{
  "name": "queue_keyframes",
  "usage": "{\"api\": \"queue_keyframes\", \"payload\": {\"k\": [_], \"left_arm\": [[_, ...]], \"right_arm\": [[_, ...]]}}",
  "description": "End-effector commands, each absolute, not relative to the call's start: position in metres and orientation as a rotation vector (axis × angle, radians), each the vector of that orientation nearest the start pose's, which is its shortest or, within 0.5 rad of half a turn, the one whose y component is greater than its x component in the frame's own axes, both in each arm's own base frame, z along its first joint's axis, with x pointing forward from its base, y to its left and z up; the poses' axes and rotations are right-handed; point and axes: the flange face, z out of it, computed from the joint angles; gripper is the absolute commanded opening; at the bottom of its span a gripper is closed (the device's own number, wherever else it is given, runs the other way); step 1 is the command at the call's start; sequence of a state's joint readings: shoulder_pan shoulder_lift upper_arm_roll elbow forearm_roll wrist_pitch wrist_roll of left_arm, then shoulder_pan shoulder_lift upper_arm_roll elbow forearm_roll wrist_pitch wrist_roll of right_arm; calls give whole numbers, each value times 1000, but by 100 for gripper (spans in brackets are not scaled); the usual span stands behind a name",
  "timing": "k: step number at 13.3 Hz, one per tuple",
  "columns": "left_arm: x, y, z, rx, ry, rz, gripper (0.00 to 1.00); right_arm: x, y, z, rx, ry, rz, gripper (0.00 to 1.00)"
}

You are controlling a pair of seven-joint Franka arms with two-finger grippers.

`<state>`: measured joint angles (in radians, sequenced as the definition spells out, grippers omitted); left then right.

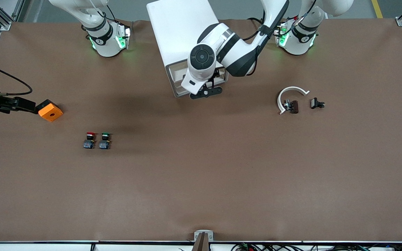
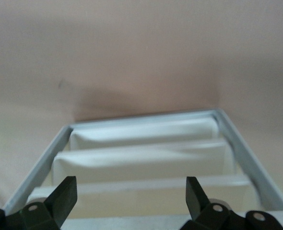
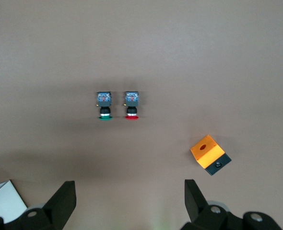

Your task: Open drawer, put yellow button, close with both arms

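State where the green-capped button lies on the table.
In the front view, the green-capped button lies beside the red-capped button, on the side away from the right arm's end, nearer the camera than the orange block.

I count two push buttons on the table, one red-capped and one green-capped. I see one orange block with a hole in its top. There is one white cabinet at the table's top edge. I count one curved white piece, one dark brown part and one small black part. Two robot arms, two grippers.
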<state>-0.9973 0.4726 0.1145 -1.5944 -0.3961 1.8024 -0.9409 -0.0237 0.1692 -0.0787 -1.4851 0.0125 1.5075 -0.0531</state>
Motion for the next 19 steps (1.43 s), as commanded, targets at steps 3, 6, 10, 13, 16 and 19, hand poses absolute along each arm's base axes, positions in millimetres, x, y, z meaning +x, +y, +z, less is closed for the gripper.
{"api": "queue_keyframes", "payload": {"k": [3,6,10,13,16,19], "left_arm": [[352,-543,356,-3041,-264,771,100],[350,-547,352,-3045,-281,817,100],[411,-522,368,-3102,-390,755,100],[497,-452,387,-3148,-595,688,100],[563,-377,410,-3143,-653,443,100],[613,-316,451,-3180,-632,236,100]], "right_arm": [[587,-81,597,-3137,113,187,100],[582,-92,629,-3130,156,127,100],[572,-112,611,-3086,193,216,100],[568,-123,627,-3044,48,99,100],[552,-120,629,-3045,-10,110,100],[525,-112,633,-3049,-19,56,100]]}}
